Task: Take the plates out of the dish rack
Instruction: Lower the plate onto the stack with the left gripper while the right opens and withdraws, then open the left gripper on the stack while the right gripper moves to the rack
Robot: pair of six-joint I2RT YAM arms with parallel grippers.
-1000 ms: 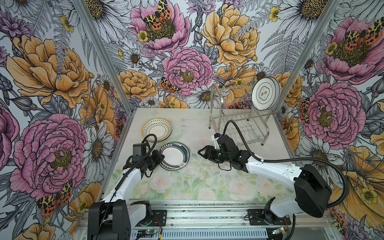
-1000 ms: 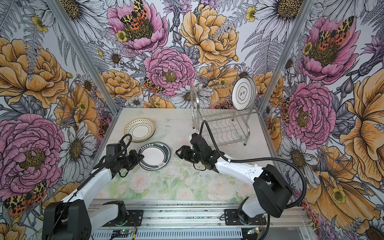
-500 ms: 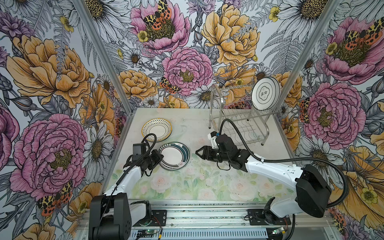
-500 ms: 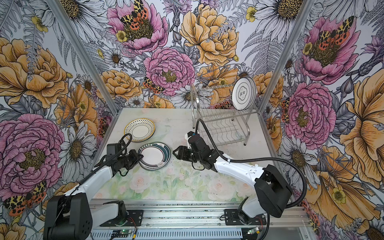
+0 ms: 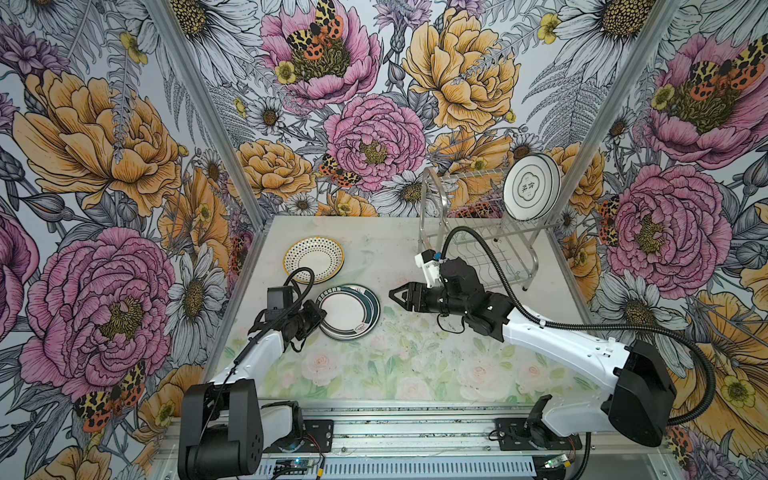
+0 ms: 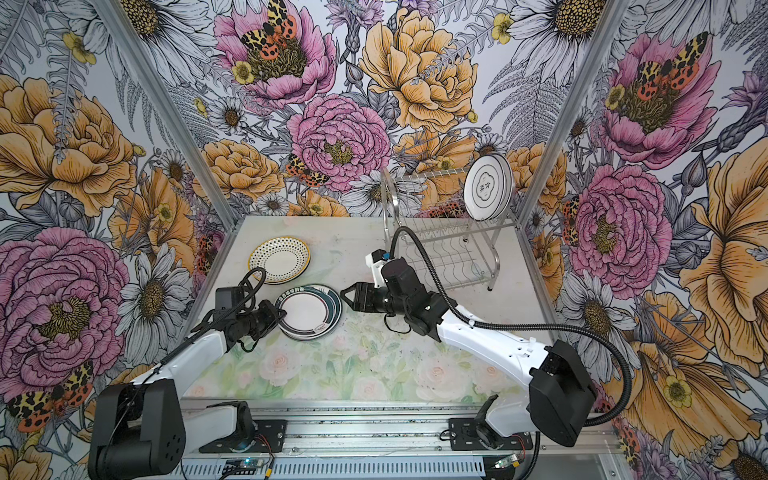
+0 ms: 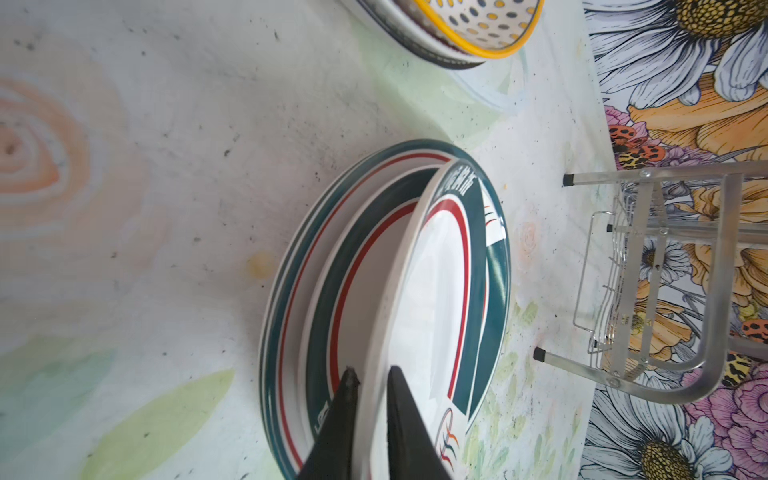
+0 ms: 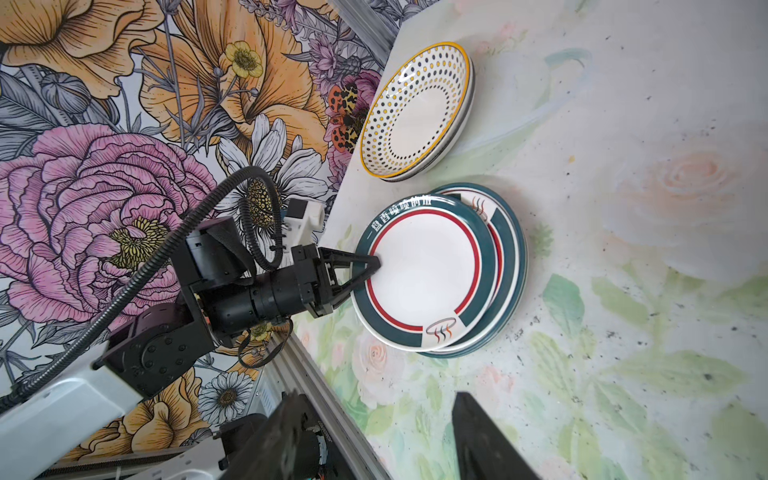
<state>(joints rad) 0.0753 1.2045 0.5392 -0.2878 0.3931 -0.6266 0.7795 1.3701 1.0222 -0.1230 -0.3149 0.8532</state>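
A stack of teal-ringed plates (image 5: 349, 311) (image 6: 309, 311) lies at the table's middle left. My left gripper (image 5: 322, 318) (image 7: 372, 372) is shut on the near rim of the top plate (image 7: 436, 291) (image 8: 424, 274), which tilts slightly above the stack. Behind the stack sit yellow-rimmed dotted plates (image 5: 313, 258) (image 8: 415, 112). Two white plates with black rings (image 5: 531, 189) (image 6: 487, 189) stand upright on the upper tier of the dish rack (image 5: 478, 249) (image 7: 648, 291) at the back right. My right gripper (image 5: 392, 296) (image 8: 378, 399) hovers open and empty just right of the teal stack.
Flowered walls close in the table on the left, back and right. The rack's lower tier shows only bare wires. The right arm's black cable (image 5: 478, 245) arcs in front of the rack. The floral mat (image 5: 415, 365) covers the front of the table.
My right gripper has risen a little. The left gripper stays at the top plate's rim, hardly moved.
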